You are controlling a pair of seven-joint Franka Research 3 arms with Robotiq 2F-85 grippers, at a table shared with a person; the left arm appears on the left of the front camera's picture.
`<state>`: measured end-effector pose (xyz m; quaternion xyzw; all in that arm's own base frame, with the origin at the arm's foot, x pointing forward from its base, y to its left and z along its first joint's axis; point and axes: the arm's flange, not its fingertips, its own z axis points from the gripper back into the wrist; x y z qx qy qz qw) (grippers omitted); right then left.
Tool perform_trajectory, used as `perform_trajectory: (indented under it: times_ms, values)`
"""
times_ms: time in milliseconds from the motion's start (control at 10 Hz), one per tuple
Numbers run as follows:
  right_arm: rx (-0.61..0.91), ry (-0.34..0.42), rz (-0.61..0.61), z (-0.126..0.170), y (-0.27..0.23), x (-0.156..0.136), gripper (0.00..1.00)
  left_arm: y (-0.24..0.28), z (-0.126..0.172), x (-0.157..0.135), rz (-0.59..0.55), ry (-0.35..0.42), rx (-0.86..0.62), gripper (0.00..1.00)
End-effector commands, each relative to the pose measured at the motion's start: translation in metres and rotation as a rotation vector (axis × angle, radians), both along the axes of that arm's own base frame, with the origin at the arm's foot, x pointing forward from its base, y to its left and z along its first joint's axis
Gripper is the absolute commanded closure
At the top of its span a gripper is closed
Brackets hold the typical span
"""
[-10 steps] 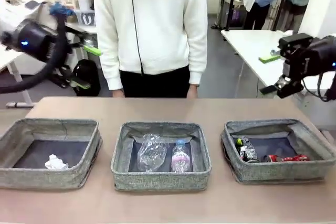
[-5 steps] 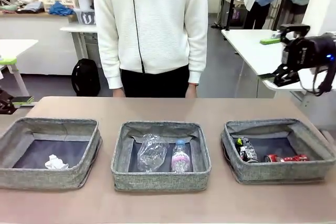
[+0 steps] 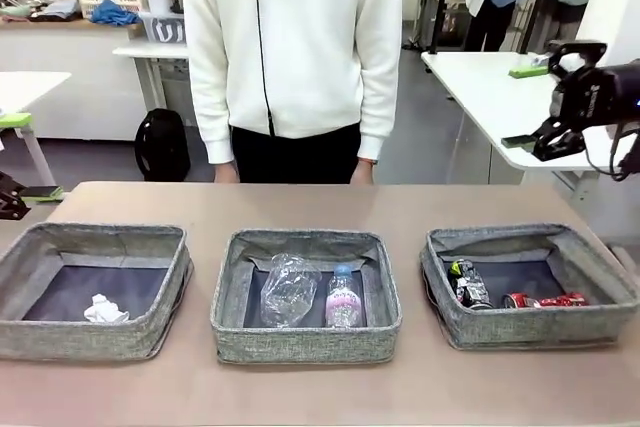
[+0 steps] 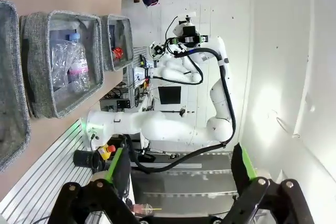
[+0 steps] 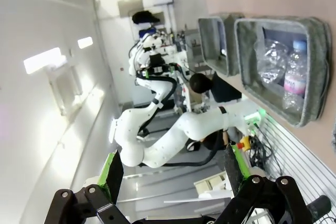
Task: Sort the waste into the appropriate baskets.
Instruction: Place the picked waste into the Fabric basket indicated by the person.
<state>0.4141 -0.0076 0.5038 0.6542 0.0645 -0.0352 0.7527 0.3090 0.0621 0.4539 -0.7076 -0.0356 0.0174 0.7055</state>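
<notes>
Gaping wide and gripping nothing, green-padded fingers of the right gripper, raised at the far right, well above the brown worktop and turned sideways. Spread just as wide and empty, left gripper, drawn back off the left edge, aimed away from the bins. Lying in the left grey fabric bin: crumpled white paper ball. Resting side by side in the middle grey fabric bin: crushed clear plastic bottle and small clear bottle with pink label. Sitting in the right grey fabric bin: dark printed can, red can beside it. Standing behind the worktop, person in white sweater, arms hanging straight down.
</notes>
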Motion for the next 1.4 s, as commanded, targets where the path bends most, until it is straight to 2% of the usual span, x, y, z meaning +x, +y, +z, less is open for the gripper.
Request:
perform_trajectory:
  times_ms: [0, 1300]
  values:
    - [0.009, -0.009, 0.010, 0.0011, 0.0007, -0.0005, 0.00, -0.0012, 0.0058, -0.0012, 0.001, 0.001, -0.019, 0.00]
    - [0.009, -0.009, 0.010, 0.0011, 0.0007, -0.0005, 0.00, -0.0012, 0.0058, -0.0012, 0.001, 0.001, -0.019, 0.00]
